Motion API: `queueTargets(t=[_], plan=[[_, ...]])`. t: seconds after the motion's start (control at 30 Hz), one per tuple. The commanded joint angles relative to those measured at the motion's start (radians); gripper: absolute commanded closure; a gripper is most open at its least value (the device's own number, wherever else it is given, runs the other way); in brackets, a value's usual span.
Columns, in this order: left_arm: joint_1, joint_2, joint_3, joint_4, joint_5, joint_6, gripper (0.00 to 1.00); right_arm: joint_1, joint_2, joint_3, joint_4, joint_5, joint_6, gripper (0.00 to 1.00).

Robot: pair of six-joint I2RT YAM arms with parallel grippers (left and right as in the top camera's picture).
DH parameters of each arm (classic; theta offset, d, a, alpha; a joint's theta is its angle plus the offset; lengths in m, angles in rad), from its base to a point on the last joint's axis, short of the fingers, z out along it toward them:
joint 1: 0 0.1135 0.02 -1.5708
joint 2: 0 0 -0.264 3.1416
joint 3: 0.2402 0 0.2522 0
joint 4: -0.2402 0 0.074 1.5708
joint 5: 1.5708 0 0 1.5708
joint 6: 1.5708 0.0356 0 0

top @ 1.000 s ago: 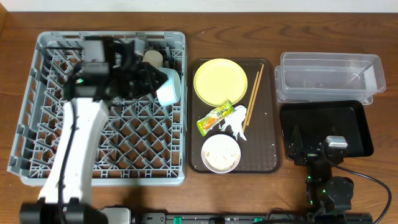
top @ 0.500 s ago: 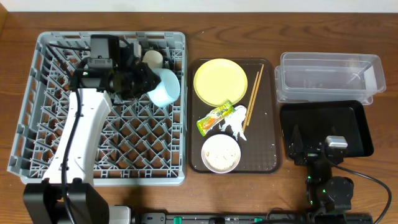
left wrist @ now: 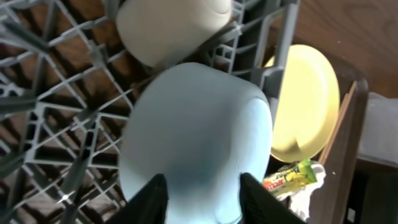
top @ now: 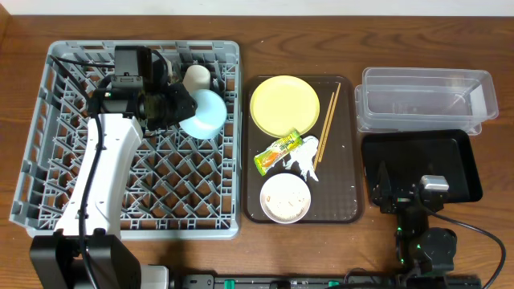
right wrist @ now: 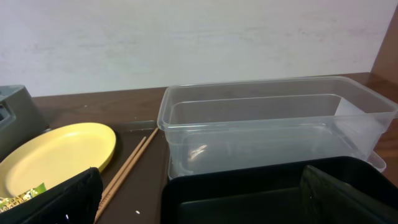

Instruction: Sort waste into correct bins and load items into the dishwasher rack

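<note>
Robot lab setup staged as a kitchen clean-up station. Evidence: a plain wooden desk (top: 498, 48) against a bare white wall (right wrist: 186, 37). A white robot arm (top: 100, 185) rises from the desk's near edge, and a second arm's base (top: 426, 241) has a black cable (top: 486, 231) running off it. Kitchen props sit straight on the desk: grey dishwasher rack (top: 161, 231), brown serving tray (top: 347, 160) carrying a yellow plate (top: 285, 104) and used dishes (cafeteria style), and a clear tub (top: 426, 100) just behind a black tray (top: 418, 156). Fixed overhead view plus wrist cameras: a data-collection rig.
</note>
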State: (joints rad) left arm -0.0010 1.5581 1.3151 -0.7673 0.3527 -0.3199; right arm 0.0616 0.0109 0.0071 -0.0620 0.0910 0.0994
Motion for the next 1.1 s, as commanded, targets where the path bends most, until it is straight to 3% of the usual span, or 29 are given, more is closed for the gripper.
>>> queueTargets(t=[0.0,0.2,0.6,0.77,0.9,1.07], plan=[[-0.002,0.014,0.004,-0.025,-0.095,-0.016,0.54,-0.004,-0.004,-0.002,-0.002,0.013,0.012,0.01],[-0.002,0.014,0.004,-0.056,-0.143,-0.026,0.39,-0.004,-0.004,-0.002,-0.002,0.013,0.012,0.01],[-0.002,0.014,0.004,-0.071,-0.001,-0.034,0.36,-0.004,-0.001,-0.002,-0.002,0.013,0.012,0.01],[-0.003,0.014,0.004,0.023,0.006,-0.034,0.48,-0.004,0.000,-0.002,-0.002,0.013,0.012,0.01],[-0.003,0.015,0.004,0.129,-0.011,-0.033,0.48,-0.004,0.000,-0.002,-0.002,0.013,0.012,0.01],[-0.019,0.034,0.004,0.214,-0.131,-0.033,0.52,-0.004,0.000,-0.002,-0.002,0.013,0.012,0.01]])
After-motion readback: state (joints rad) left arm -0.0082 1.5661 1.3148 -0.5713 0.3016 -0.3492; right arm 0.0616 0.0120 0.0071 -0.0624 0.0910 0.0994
